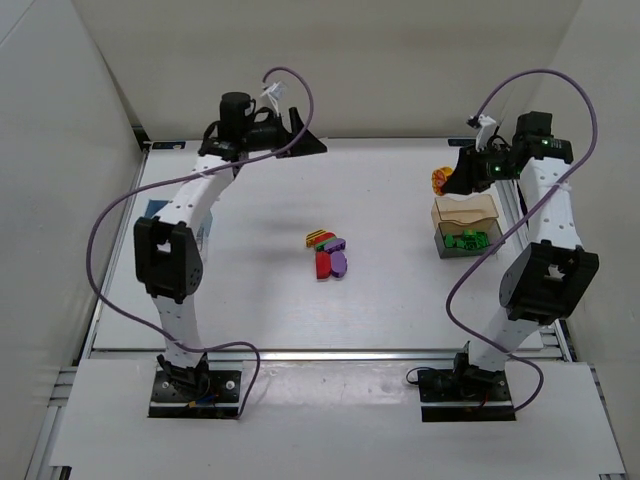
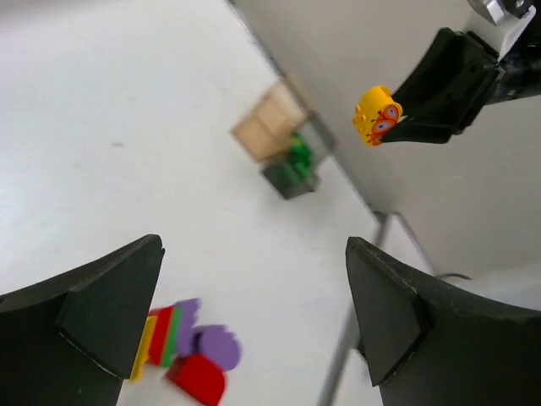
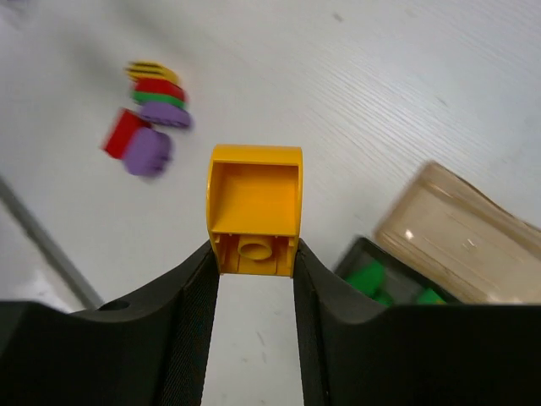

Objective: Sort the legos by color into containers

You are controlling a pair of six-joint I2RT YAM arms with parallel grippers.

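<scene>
Bright, even light from above; shadows on the white counter [image 1: 400, 300] are faint and soft. Both wrist views are blurred, with the legos [image 2: 211, 348] smeared.

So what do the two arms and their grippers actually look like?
The left arm and right arm have white links with black joint housings, on black base plates. A purple cable loops along each. The left gripper and right gripper have matte black, wedge-shaped fingers.
</scene>
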